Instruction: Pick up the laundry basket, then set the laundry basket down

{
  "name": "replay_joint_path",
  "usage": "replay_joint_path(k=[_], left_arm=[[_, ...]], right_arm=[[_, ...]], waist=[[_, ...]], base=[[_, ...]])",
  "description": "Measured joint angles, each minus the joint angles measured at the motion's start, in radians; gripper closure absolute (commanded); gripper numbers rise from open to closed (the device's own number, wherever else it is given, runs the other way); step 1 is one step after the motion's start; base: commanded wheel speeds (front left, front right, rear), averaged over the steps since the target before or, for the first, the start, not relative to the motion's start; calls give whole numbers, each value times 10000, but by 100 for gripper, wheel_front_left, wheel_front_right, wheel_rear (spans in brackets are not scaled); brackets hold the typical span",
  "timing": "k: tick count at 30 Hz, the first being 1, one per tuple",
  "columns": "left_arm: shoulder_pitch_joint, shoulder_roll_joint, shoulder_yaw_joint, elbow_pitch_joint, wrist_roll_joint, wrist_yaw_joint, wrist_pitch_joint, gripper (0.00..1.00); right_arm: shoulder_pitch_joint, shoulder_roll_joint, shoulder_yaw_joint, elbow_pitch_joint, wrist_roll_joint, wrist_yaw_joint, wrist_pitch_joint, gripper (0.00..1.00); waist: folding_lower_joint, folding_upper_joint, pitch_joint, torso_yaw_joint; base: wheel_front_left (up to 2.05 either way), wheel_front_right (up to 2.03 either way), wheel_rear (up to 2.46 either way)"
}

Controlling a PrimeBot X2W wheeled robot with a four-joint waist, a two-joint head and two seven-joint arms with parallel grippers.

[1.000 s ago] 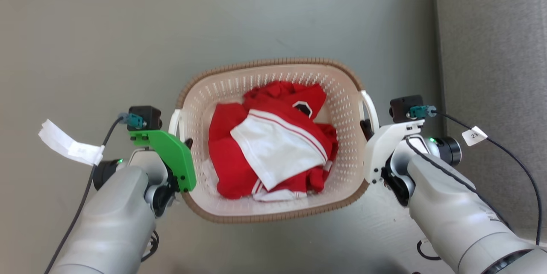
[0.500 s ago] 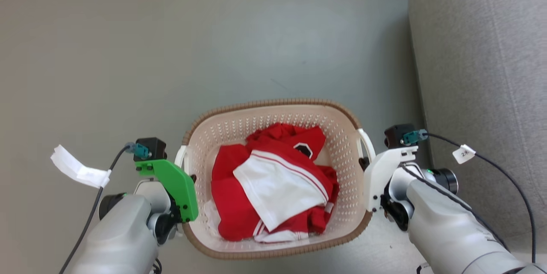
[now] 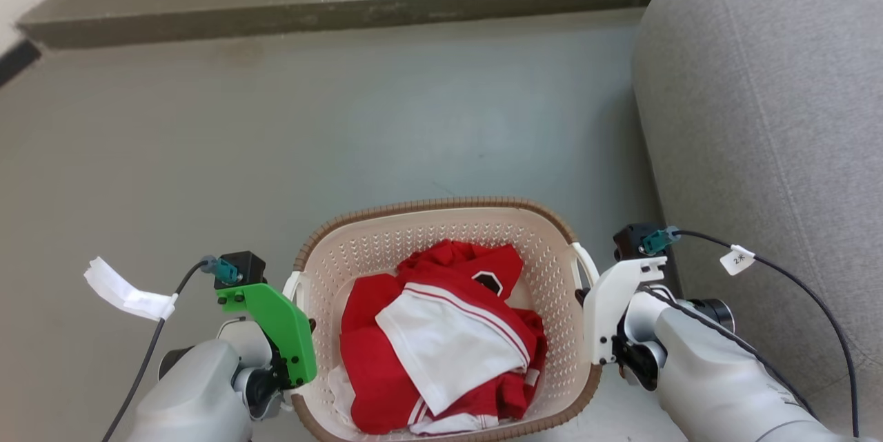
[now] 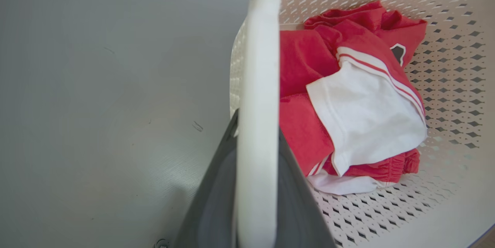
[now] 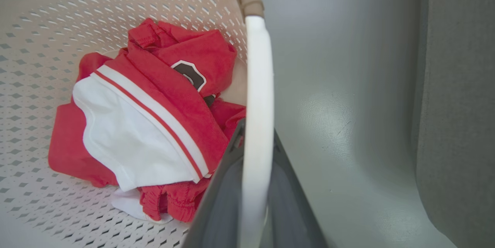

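Your left gripper (image 4: pixel 258 132) is clamping both fingers on the white left handle (image 4: pixel 258 66), and your right gripper (image 5: pixel 258 128) is gripping the right handle (image 5: pixel 258 66) likewise. The laundry basket (image 3: pixel 441 235), carrying red and white clothes (image 3: pixel 441 332), is riding between them near the floor's (image 3: pixel 276 138) right edge. The head camera is tilting up, bringing the sofa (image 3: pixel 772 118) and far ledge (image 3: pixel 331 11) into view. The lift is probably underway.
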Motion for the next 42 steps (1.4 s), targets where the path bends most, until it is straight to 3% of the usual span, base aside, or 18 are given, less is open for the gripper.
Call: replay_joint_path(k=[25,42], left_arm=[[1100,25,-251,92,-709,2,570,100],[1223,42,-295,142,-949,2,702,100]], right_arm=[[828,25,470,17,556,-15,924,100],[973,27,711,-52,754,-117,1112,100]], waist=[[0,0,-1994,-269],[0,0,-2326,-227]], base=[[0,0,0],[0,0,0]])
